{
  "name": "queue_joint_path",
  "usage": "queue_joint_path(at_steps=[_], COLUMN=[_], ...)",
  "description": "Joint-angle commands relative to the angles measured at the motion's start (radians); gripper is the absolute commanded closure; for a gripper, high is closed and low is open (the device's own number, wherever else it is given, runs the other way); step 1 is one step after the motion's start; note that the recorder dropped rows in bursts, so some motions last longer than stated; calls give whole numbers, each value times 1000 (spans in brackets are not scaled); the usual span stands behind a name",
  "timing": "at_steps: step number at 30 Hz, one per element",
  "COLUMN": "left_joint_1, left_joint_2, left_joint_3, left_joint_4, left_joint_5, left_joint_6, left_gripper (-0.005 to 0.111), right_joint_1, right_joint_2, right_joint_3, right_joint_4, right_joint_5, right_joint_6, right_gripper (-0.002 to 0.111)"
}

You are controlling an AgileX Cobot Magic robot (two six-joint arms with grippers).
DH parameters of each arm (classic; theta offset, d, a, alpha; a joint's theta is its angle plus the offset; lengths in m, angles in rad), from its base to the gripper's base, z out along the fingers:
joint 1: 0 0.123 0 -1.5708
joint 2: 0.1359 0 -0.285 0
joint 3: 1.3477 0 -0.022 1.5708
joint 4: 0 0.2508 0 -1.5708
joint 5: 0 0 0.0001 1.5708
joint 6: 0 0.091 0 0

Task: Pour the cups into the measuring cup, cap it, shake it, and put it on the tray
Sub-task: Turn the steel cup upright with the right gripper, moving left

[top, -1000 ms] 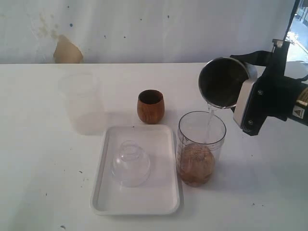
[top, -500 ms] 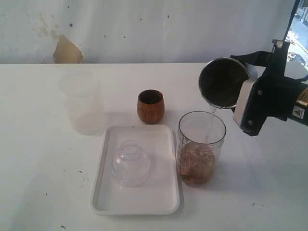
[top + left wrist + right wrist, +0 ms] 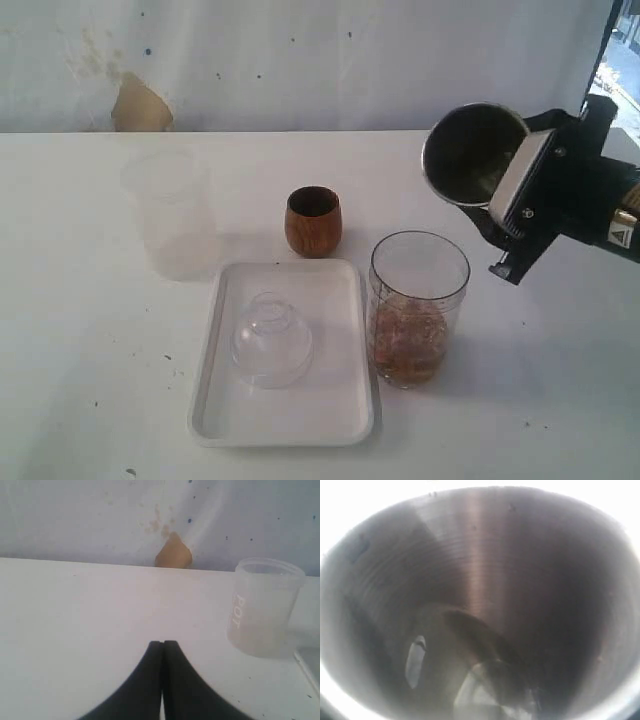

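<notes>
Now the measuring cup stands upright on the table, just beside the tray, with a brownish mix filling its lower part. The thin stream that fell into it half a second ago is gone. Up and to its right the steel tumbler sits a little higher and further back than before, tipped with its mouth toward the camera. The right gripper clamps it, jaws spread wide around its body, and the wrist view shows the inside almost drained, so this pour looks finished. The wooden cup stands upright behind the tray, its contents not discernible. The dome lid lies on the tray — capping is not yet done. The left gripper, tips pressed together and empty, hangs near the frosted cup.
</notes>
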Motion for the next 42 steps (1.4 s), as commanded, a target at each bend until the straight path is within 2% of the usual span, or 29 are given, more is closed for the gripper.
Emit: queue_joint_path(at_steps=[1, 7, 9, 16, 30, 42], left_joint_1=[-1, -1, -1, -1, -1, -1], left_joint_2=[-4, -4, -4, -4, -4, -4], left_joint_3=[5, 5, 5, 5, 5, 5], left_joint_4=[2, 2, 2, 2, 2, 2], left_joint_5=[2, 2, 2, 2, 2, 2], left_joint_6=[0, 0, 0, 0, 0, 0], left_gripper=[107, 107, 107, 107, 107, 107], right_joint_1=[-4, -4, -4, -4, -4, 9], right_joint_2=[-7, 41, 74, 234, 614, 732], right_joint_3=[-33, -79, -94, -191, -415, -510], right_joint_4=[24, 24, 24, 24, 30, 22], right_joint_5=[-27, -22, -22, -39, -212, -214], right_joint_6=[261, 658, 698, 688, 688, 688], right_gripper=[108, 108, 108, 108, 108, 108])
